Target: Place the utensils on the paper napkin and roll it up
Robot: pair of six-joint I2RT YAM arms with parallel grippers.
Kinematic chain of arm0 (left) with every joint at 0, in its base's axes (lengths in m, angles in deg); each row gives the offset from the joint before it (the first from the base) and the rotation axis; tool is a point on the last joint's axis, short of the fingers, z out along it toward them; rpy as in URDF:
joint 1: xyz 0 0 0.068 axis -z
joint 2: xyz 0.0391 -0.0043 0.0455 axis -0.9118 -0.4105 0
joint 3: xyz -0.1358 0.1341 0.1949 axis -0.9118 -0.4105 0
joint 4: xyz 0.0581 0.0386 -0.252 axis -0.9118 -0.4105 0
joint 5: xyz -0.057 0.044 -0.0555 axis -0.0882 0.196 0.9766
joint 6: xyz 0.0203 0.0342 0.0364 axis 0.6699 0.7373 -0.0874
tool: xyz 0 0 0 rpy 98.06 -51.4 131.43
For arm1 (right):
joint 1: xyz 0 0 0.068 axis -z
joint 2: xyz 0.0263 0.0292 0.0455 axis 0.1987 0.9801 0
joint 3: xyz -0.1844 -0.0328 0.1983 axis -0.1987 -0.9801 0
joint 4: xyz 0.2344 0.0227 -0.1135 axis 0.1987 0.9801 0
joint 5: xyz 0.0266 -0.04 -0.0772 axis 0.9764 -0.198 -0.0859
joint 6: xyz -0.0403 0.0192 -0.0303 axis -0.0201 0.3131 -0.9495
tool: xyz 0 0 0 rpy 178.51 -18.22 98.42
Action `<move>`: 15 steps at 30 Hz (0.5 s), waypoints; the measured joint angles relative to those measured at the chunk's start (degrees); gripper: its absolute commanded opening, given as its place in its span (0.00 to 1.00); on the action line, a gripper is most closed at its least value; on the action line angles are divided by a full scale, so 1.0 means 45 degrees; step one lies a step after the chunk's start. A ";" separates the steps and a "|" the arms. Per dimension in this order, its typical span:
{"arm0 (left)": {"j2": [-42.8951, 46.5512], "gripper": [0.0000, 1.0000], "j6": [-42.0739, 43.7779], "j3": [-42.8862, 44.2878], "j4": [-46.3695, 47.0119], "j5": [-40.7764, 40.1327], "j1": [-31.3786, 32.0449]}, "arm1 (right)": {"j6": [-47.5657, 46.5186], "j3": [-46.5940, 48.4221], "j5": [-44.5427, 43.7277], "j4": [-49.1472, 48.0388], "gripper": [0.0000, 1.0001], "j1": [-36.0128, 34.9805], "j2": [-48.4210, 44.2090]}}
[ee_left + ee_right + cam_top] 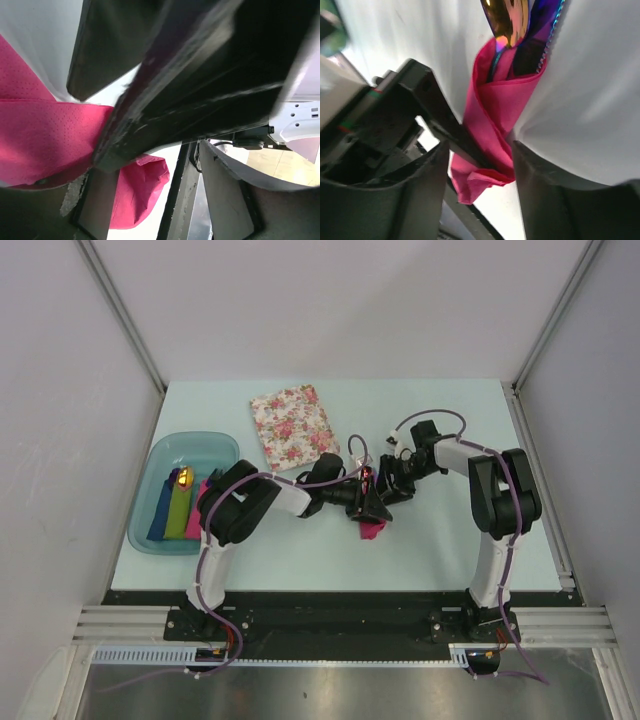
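Napkin [495,105] in play: magenta, in the middle of the table [450,430], wrapped into a loose tube with both arms crowded over it. Left gripper [368,510] comes in from the left and right gripper [480,152] from the right, noses nearly touching above the roll. The right one's fingers [555,200] stand either side of the tube's lower end. A black finger [446,129] of the left arm lies pressed along the paper between them. Whether either pair is actually clamping, I cannot tell — too close, too crowded.

Utensils [532,32] are inside, poking out of the top: the spoon's orange bowl [510,20] and a purple serrated blade [551,30] beside it. The bottom end of the paper flares loose.

To my eye the roll is nearly done, so the trick now is tidiness — keep one finger pinning the seam while the other turns the tube snug. Go slowly, or the paper may spring open and the cutlery slide out of that open end.
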 measured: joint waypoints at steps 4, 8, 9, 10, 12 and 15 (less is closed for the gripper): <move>0.0000 0.64 0.0000 -0.0102 0.0175 -0.0049 0.0000 | -0.0549 -0.0306 -0.0607 0.0121 0.33 -0.0141 0.0083; 0.0000 0.62 0.0000 -0.0204 0.0369 -0.0063 0.0000 | -0.0714 -0.0500 -0.0918 0.0199 0.27 -0.0112 0.0107; 0.0000 0.62 0.0000 -0.0223 0.0403 -0.0063 -0.0010 | -0.0753 -0.0505 -0.0991 0.0204 0.27 -0.0107 0.0107; 0.0000 0.63 0.0000 -0.0238 0.0437 -0.0063 -0.0010 | -0.0772 -0.0505 -0.1020 0.0209 0.26 -0.0112 0.0112; 0.0000 0.64 -0.0005 -0.0257 0.0471 -0.0063 -0.0015 | -0.0869 -0.0505 -0.1098 0.0219 0.25 -0.0136 0.0112; 0.0053 0.66 -0.0044 -0.0267 0.0500 -0.0058 -0.0015 | -0.0971 -0.0500 -0.1214 0.0238 0.24 -0.0170 0.0112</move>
